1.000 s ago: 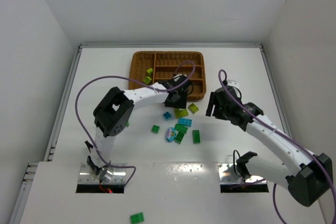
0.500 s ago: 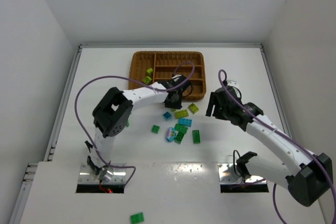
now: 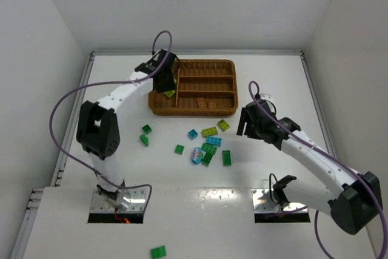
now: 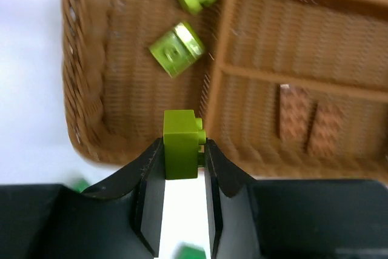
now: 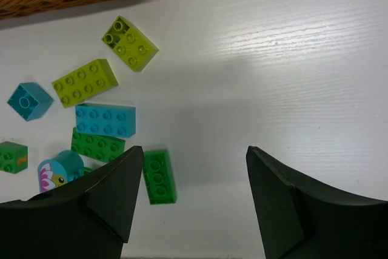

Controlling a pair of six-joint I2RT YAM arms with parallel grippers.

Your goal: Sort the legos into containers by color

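Note:
My left gripper (image 3: 164,79) is shut on a lime green brick (image 4: 180,139) and holds it above the narrow left section of the brown wicker tray (image 3: 231,65). In the left wrist view, two lime bricks (image 4: 176,49) lie in that section and two orange-brown bricks (image 4: 293,118) lie in the nearest long section. My right gripper (image 3: 243,127) is open and empty above the table, right of the loose pile. In the right wrist view its jaws (image 5: 194,150) stand wide apart, with a green brick (image 5: 159,176) by the left fingertip.
Loose bricks lie in front of the tray: two lime (image 3: 210,131), two teal (image 3: 213,141), several green (image 3: 226,158), and a teal flower piece (image 3: 197,154). Two dark green bricks (image 3: 146,129) lie further left. One green brick (image 3: 158,251) lies on the near ledge.
My left gripper has swung from the tray's front edge near the pile up and left to over the narrow left section, carrying the lime brick. The right arm has barely moved.

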